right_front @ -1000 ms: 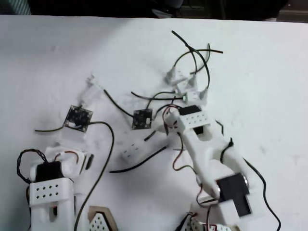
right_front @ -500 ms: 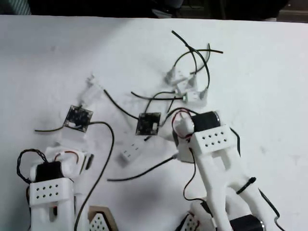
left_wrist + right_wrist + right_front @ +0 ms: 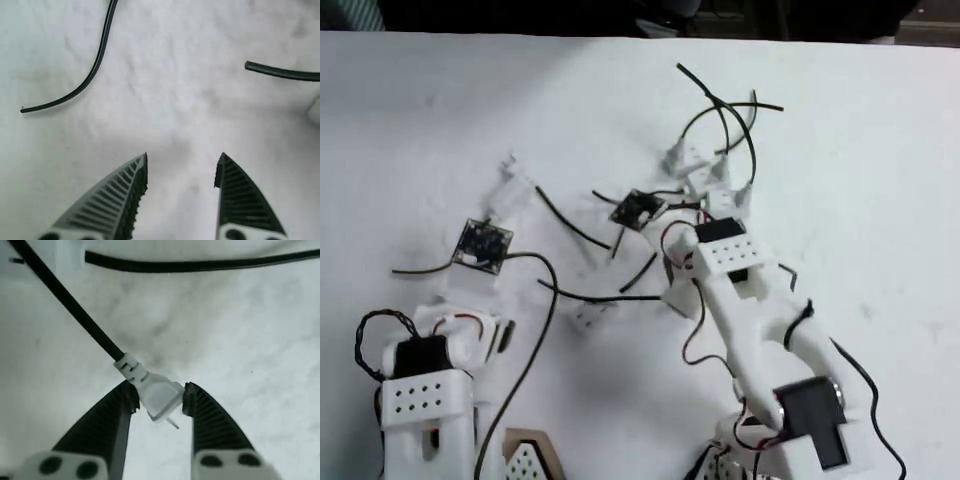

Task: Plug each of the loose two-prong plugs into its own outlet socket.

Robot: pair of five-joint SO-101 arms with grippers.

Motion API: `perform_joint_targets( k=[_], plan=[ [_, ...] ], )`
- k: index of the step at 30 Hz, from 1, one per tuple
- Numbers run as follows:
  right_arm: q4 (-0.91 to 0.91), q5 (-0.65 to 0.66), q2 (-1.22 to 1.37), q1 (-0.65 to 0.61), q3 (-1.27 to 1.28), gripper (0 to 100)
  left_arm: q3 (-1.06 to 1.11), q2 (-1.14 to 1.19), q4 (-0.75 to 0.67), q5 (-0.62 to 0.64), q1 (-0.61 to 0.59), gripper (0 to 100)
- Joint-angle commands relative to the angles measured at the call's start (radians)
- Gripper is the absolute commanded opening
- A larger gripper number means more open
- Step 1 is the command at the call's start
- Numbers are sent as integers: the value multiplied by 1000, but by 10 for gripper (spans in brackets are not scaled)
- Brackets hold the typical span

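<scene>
Two grippers to account for, starting at the right gripper (image 3: pixel 160 389): clamped on a white two-prong plug (image 3: pixel 156 399) by its body, with a prong poking out below and the black cord (image 3: pixel 75 305) trailing away over the table (image 3: pixel 165 100). Next, at the near-left corner, the left gripper (image 3: pixel 183 159): spread wide just above bare surface, holding nothing.

Swung about over the last second with the right arm (image 3: pixel 750 330): drawn back halfway through, then stretched forward again. Shifted along with it: its dark square camera board, gone from mid-table to just beside the white cluster (image 3: pixel 710 180), and a loose cord (image 3: pixel 600 296) pulled closer to the middle. Left untouched meanwhile: the other camera board and the left arm (image 3: pixel 420 400). Means, probably, a plug secured but not yet seated, and a target still on its old spot.

Counting up: two dark square camera boards; one plug in the grip; one white plug (image 3: pixel 515 180) lying apart toward the far left; roughly three white pieces bunched in the cluster, too tangled to number surely; one white block (image 3: pixel 588 318) mid-table.
</scene>
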Motion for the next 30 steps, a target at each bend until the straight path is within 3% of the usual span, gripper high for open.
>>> perform_joint_targets(
  k=[1,10,15,24,30],
  plan=[
    [-15,-12,-13,12,-9,159,-5,-18,-15,-6,1,226],
    [67,61,-133,-44,-3,167,-5,-18,-15,-6,1,226],
    [105,68,-122,-56,-3,247,-5,-18,-15,-6,1,226],
    [94,158,-87,-85,81,180,-5,-18,-15,-6,1,226],
    [-16,158,-85,-97,140,180,-5,-18,-15,-6,1,226]
  ],
)
